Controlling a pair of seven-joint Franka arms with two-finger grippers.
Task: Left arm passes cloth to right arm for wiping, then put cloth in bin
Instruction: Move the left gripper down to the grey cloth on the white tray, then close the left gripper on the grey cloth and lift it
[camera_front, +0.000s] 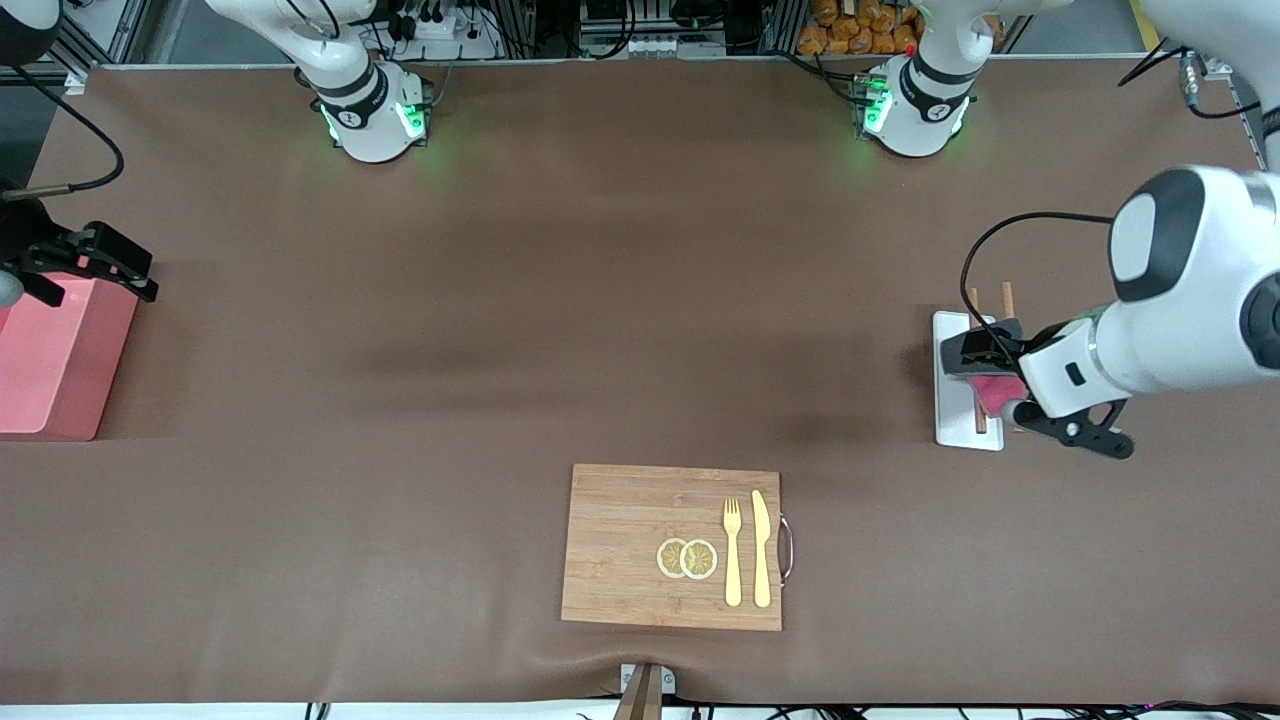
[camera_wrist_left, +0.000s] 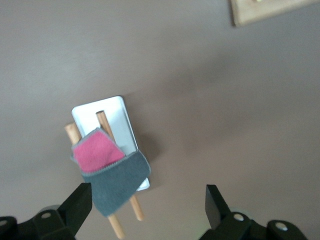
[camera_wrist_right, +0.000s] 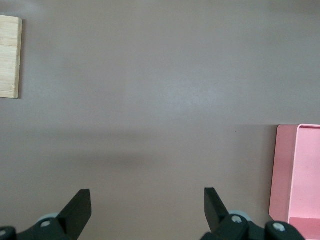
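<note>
Cloth (camera_wrist_left: 111, 175), folded grey over crimson, is lying across two wooden rods (camera_wrist_left: 107, 129) on a white tray (camera_wrist_left: 107, 107) toward the left arm's end of the table. The left gripper (camera_wrist_left: 149, 205) is hovering above it, fingers spread wide and holding nothing. The right gripper (camera_wrist_right: 147, 207) is waiting over bare table beside the pink bin (camera_front: 50, 365), fingers likewise parted. Soft and light, the cloth looks likely to sag; the raised grey fold where it is draping off the rods seems the best place to pinch.
</note>
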